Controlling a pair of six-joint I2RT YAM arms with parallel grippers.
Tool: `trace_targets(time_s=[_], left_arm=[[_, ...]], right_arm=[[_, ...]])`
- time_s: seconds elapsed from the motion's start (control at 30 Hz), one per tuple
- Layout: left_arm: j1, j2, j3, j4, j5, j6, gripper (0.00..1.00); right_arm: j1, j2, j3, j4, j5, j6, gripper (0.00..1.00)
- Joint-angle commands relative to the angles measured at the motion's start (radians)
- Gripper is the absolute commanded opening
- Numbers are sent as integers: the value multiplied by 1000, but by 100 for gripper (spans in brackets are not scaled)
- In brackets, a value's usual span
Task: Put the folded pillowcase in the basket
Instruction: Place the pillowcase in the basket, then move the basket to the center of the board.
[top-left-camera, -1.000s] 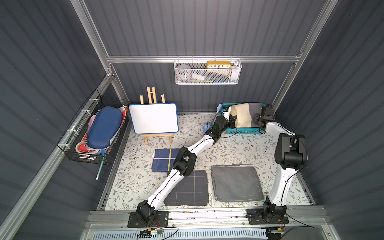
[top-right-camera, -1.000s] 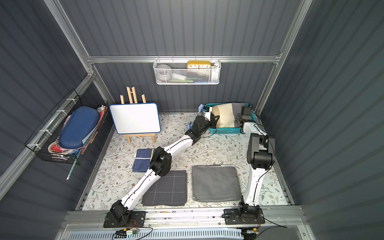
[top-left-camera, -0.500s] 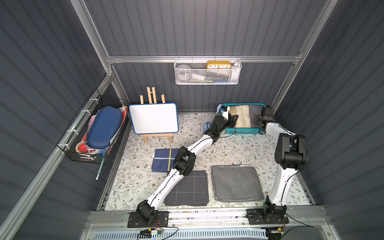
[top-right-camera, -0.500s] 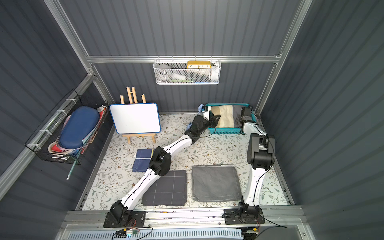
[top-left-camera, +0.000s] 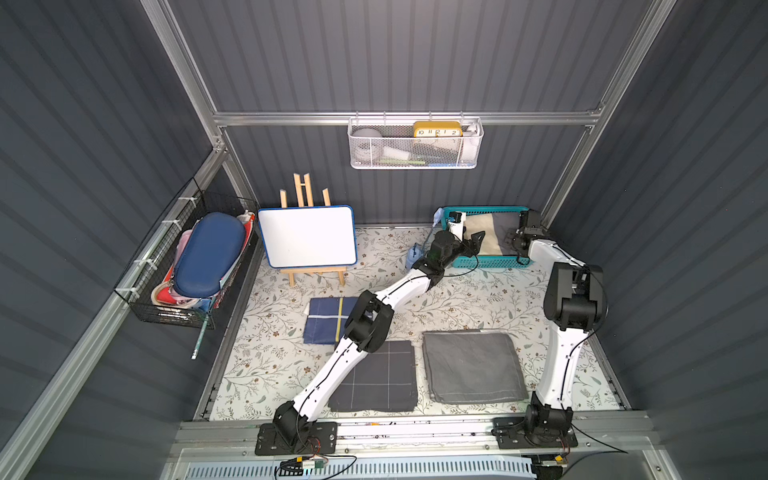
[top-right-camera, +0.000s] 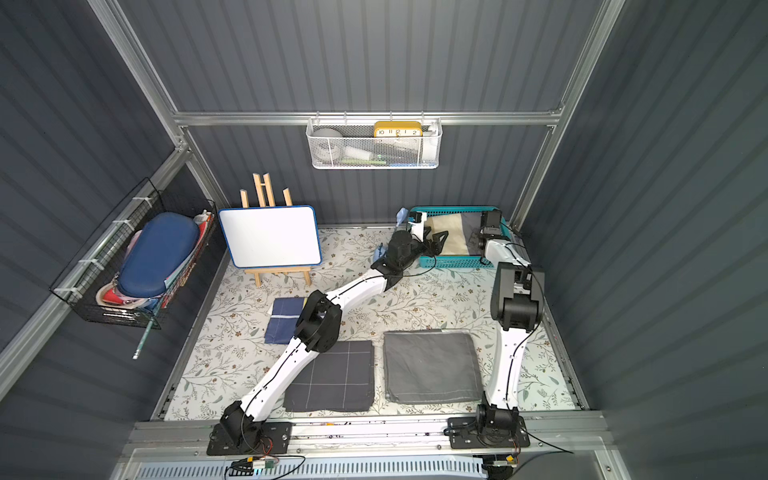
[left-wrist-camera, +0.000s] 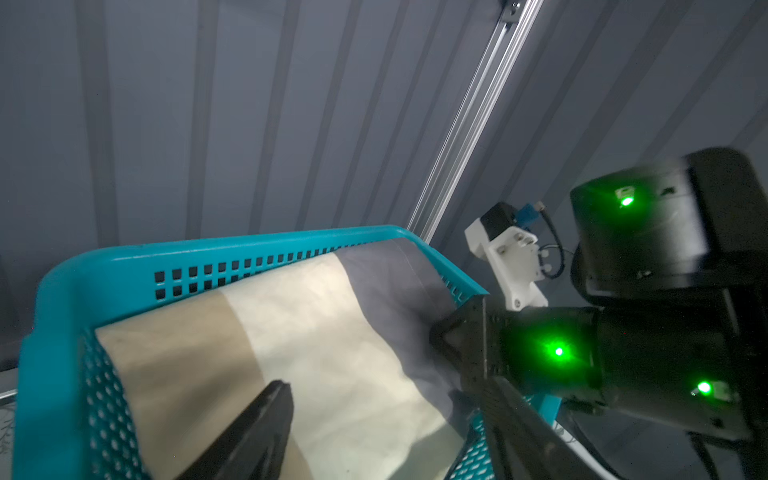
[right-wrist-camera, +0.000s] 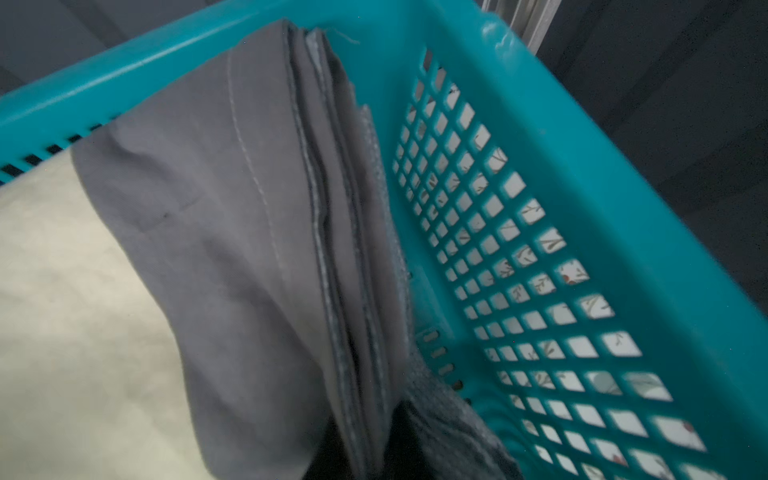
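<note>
Teal plastic basket (top-left-camera: 494, 262): every position below is given relative to it. The folded pillowcase (top-left-camera: 492, 235) lies inside the basket, with its beige panel toward the basket's left end. Its grey band lies toward the right end and stands clear of the wall there.

My left gripper (top-left-camera: 475, 240) hangs over the basket's left end, jaws apart, with nothing between them. My right gripper (top-left-camera: 514, 243) sits at the basket's right end, jaws together. As far as I can judge, they are pinched on the grey hem.

Procedure, as I judge it:
1. Open the right jaws fully before any lift, so the hem does not ride up over the rim.
2. Withdraw both arms straight up out of the basket, clear of its lattice walls.

Limits of view:
- The basket floor is mostly covered by the cloth.
- In both top views my arms mask the cloth's two ends.
- The pinch point falls at the edge of the right wrist view, where it is dark and blurred.
</note>
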Motion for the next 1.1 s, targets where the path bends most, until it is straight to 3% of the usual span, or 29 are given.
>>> trace_targets(time_s=[0.0,0.27,0.6,0.73,0.8,0.83,1.07], left_arm=[[-1,-95,-11,30,-37,36,78],[-7,-181,-96,38,-48,48,83],[-12,-293,-267,97,-83,49,84],[-12,-301,-274,101,-83,52,84],[-12,-307,-277,99,-84,54,85],[-12,-312,-282,98,-85,54,84],[-13,-410,-410,131,-120,55,85]], right_arm=[[-5,-8,19,-60,8,14,0],[-8,-1,86,-150,109,19,2],[-11,-12,98,-255,96,97,6],[-10,12,128,-275,106,90,28],[-12,18,151,-289,108,89,29],[-11,15,156,-289,124,84,36],[-8,-101,54,-254,138,82,63]])
